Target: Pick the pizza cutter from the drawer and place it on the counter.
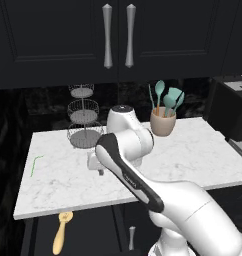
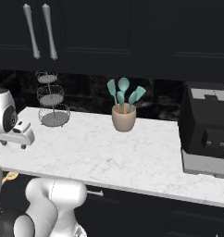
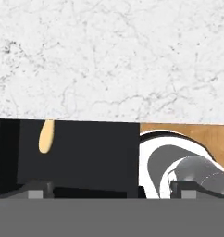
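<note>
The pizza cutter lies in the open drawer just below the counter's front edge, its yellow-orange handle pointing toward me and its pale wheel nearest the counter. In the hand view the handle shows against the dark drawer interior. My gripper hovers above the white marble counter near its front edge, above and to the right of the cutter. It points down, and its fingers stand wide apart with nothing between them. From the right base view the hand sits at the far left, with a sliver of the cutter below it.
A beige cup of teal utensils stands at the counter's back, and a wire tiered stand is to its left. A thin green stick lies at the left end. A black appliance occupies the right end. Tall cabinet doors hang above.
</note>
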Robot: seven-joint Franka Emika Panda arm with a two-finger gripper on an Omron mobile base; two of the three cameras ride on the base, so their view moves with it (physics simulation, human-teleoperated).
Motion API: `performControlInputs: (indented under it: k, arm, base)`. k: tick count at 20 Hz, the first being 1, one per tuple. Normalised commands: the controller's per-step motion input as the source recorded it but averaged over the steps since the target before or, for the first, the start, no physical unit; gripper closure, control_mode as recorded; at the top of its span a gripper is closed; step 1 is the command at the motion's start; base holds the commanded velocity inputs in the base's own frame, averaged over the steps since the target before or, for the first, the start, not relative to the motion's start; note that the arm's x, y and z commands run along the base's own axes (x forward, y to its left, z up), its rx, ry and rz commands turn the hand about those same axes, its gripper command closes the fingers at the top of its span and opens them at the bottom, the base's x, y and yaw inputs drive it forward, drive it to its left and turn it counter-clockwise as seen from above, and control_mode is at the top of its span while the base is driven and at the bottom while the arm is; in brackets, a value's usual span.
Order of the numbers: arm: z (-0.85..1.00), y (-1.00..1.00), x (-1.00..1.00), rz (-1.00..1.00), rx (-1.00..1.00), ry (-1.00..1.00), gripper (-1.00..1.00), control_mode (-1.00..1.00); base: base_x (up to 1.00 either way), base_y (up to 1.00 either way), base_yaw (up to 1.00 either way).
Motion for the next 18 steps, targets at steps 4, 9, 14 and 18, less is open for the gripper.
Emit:
performControlInputs:
  k: [4,9,14,18]
  arm:
    - [-0.58,0.41,-0.74,0.02,0.04,0.37,-1.00,-1.00]
    - [-0.71,0.67,-0.43,0.00,0.00,0.22,-1.00,-1.00]
    - [-0.66,0.59,-0.27,0.00,-0.05,0.01,-1.00,-1.00]
    - [-0.61,0.35,0.00,0.00,-0.06,0.00,-1.00,-1.00]
  base:
    - [0.00,0.00,0.00]
    - [0.00,0.00,0.00]
    - [0.00,0.00,0.00]
    - [0.00,0.00,0.00]
